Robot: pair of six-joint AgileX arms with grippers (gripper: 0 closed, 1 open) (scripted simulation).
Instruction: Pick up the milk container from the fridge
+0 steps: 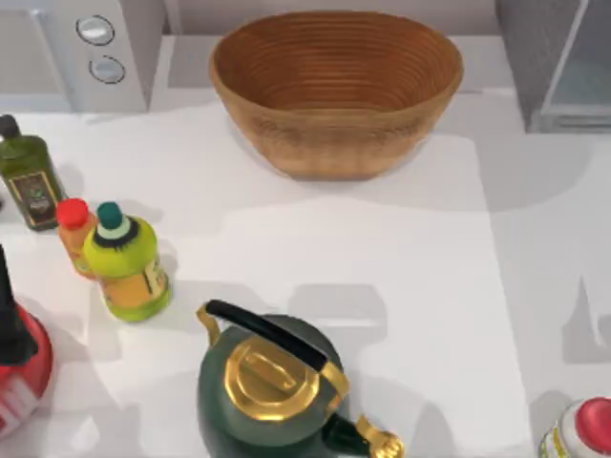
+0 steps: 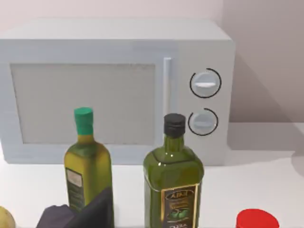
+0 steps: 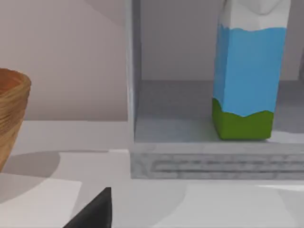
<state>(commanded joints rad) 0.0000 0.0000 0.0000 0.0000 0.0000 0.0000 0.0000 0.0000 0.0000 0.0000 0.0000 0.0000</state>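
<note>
The milk container [image 3: 247, 78] stands upright inside the fridge [image 3: 190, 161], on its grey floor, white gable above, blue body, green band at the base; our right wrist camera looks straight into that open compartment from the tabletop [image 3: 190, 204] in front of it. Seen from above, the fridge [image 1: 558, 67] sits at the far right corner of the tabletop [image 1: 382, 258]. A dark tip of our right arm's jaws pokes into the right wrist view, and we cannot tell how they stand; likewise for our left arm's jaws, a dark piece of which shows in the left wrist view. A woven basket [image 1: 336, 91] sits at the far middle, left of the fridge. The light grey microwave [image 1: 81, 52] with two knobs is at the far left, with an olive oil bottle [image 1: 29, 172] before it, then a small orange bottle [image 1: 74, 234] touching a yellow-green bottle [image 1: 126, 267]. A green and gold kettle [image 1: 277, 386] stands at the near edge.
</note>
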